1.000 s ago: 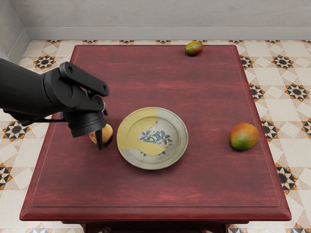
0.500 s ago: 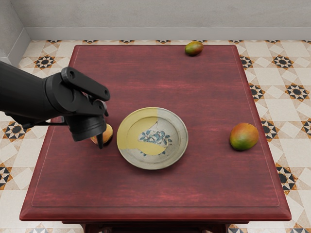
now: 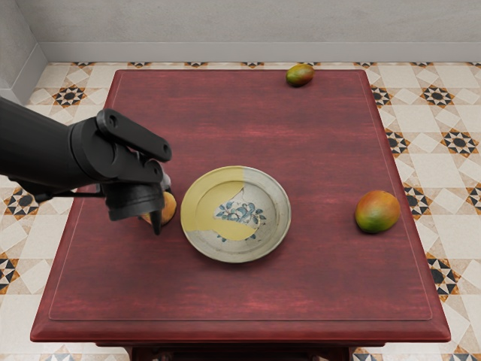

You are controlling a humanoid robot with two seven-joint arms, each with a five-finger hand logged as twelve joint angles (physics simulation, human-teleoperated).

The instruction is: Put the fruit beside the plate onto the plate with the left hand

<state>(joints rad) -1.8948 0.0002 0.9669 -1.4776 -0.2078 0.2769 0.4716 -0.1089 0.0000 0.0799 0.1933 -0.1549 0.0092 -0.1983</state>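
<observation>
An orange-yellow fruit [image 3: 168,206] lies on the red table just left of the plate [image 3: 271,198], a round dish with a yellow half and a blue pattern. My left hand [image 3: 143,197] comes in from the left and sits over this fruit, hiding most of it. Its black fingers curl down around the fruit, one fingertip [image 3: 156,226] reaching the table at the front. Only the fruit's right edge shows. The fruit still rests on the table beside the plate's left rim. The right arm is out of sight.
A red-green mango [image 3: 377,211] lies on the table right of the plate. Another small mango [image 3: 300,74] sits at the table's far edge. The table [image 3: 248,293] stands on a patterned tile floor.
The left hand has shifted slightly right and closed tighter over the fruit, covering more of it. The fruit and plate have stayed in place.
</observation>
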